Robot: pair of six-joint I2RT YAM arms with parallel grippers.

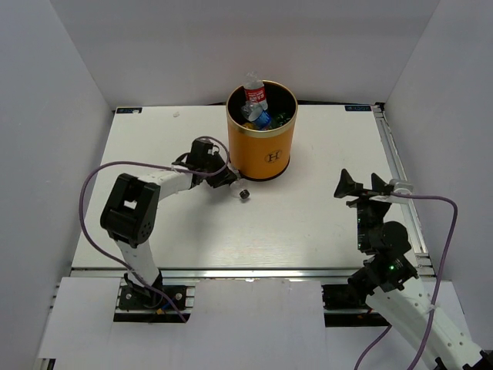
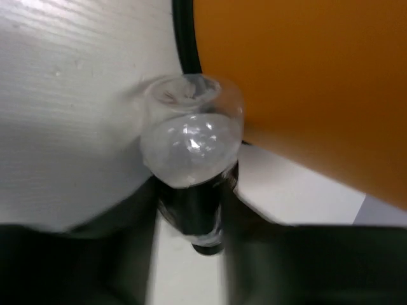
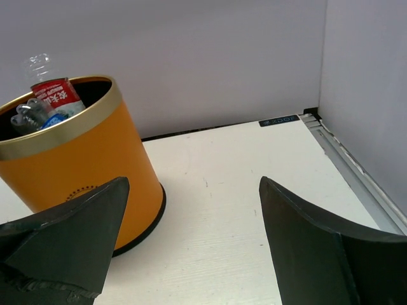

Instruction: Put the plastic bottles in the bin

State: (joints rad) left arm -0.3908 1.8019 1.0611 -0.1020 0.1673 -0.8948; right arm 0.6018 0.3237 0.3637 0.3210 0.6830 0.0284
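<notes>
White walls (image 1: 254, 46) box the white tabletop (image 1: 308, 223); orange bin (image 1: 262, 150) near its far edge. Right fingers (image 3: 305, 248) spread; left fingers (image 2: 82, 260) flank clear bottle (image 2: 191, 146), grip unclear.

Bolted at the near edge of the worktop (image 1: 308, 223). Clad in white shells on left arm (image 1: 131, 212) and right arm (image 1: 408, 297), with chunky black joints. Trails purple cables (image 1: 451, 231). Ends at the right end effector (image 1: 360, 183) in black, pointed wedge fingers (image 3: 305, 241). Glows with a green light (image 1: 394, 267) towards that edge.

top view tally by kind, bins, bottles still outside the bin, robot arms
bin: 1
bottle outside the bin: 1
robot arms: 2, left arm and right arm
total: 4
</notes>
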